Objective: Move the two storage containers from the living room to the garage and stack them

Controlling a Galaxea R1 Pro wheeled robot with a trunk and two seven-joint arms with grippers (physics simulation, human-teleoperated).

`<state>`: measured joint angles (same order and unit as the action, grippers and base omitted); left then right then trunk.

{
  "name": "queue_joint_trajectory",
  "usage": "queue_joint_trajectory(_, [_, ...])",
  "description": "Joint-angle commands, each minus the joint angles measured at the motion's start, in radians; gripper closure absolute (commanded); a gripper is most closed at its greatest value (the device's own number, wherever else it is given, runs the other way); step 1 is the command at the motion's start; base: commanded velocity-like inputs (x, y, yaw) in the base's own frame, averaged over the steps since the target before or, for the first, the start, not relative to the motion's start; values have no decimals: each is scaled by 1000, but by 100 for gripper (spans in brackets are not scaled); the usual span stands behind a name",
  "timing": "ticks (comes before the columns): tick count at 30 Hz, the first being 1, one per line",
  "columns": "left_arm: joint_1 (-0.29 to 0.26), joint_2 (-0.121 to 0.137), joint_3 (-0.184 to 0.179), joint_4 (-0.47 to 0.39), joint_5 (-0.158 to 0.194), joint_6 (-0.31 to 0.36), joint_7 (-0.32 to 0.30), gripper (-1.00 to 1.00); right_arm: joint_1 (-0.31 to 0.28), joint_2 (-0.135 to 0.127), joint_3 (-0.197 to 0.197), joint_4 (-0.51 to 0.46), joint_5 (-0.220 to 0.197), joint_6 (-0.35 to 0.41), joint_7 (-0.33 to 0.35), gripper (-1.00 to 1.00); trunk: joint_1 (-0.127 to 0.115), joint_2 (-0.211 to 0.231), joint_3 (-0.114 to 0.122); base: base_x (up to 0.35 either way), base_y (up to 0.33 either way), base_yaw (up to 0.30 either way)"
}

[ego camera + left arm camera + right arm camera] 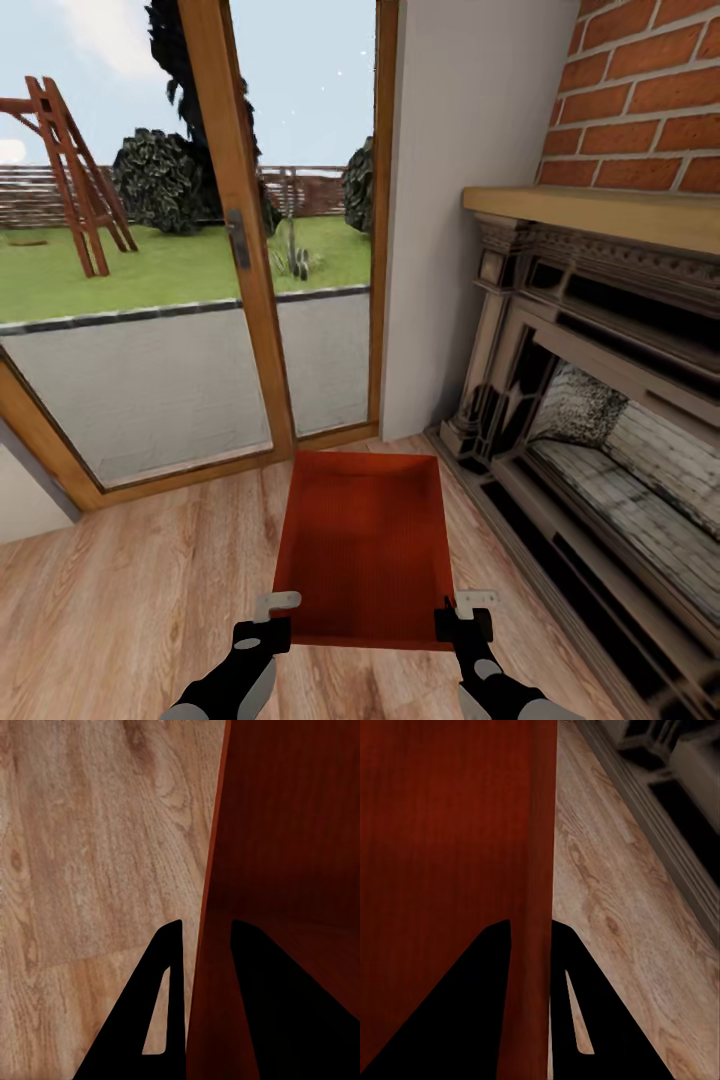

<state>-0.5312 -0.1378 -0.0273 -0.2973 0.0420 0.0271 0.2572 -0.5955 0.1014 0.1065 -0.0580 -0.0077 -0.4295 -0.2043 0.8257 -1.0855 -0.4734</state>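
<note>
Head view: one storage container (362,545) is seen lower centre of frame, held over the wood-plank floor (130,590) of the living room, w/ the glass door (190,250) upper left and the brick fireplace (610,380) at right. Left gripper (277,614) is closed on the near end of the left wall; right gripper (463,610) is closed on the near end of the right wall. In both wrist views each thin wall is seen pinched betw. the jaws, one finger inside, one outside.

Container is judged stiff and light: straight walls, open top, nothing seen inside. Walls look smooth, so slip betw. the pads is poss. if grip is eased. Hold is best kept on the two opposite side walls, level, as both grips sit at the near end and the far end may sag or tip. Whether the bin is lifted or resting on the floor can't be told
</note>
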Motion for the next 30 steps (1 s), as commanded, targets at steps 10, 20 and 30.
queue_joint_trajectory(10, [0,0,-13,3,24,3,5,100,-1,0,-9,-31,12,-18,-4,100,-23,42,18,0,0,0])
queue_joint_trajectory(20, [0,0,-13,3,24,3,5,100,-1,3,-8,-31,12,-21,-13,100,-23,42,22,0,0,0])
queue_joint_trajectory(30, [0,0,-13,3,24,3,5,100,-1,3,-8,-31,12,-21,-12,100,-23,42,37,0,0,0])
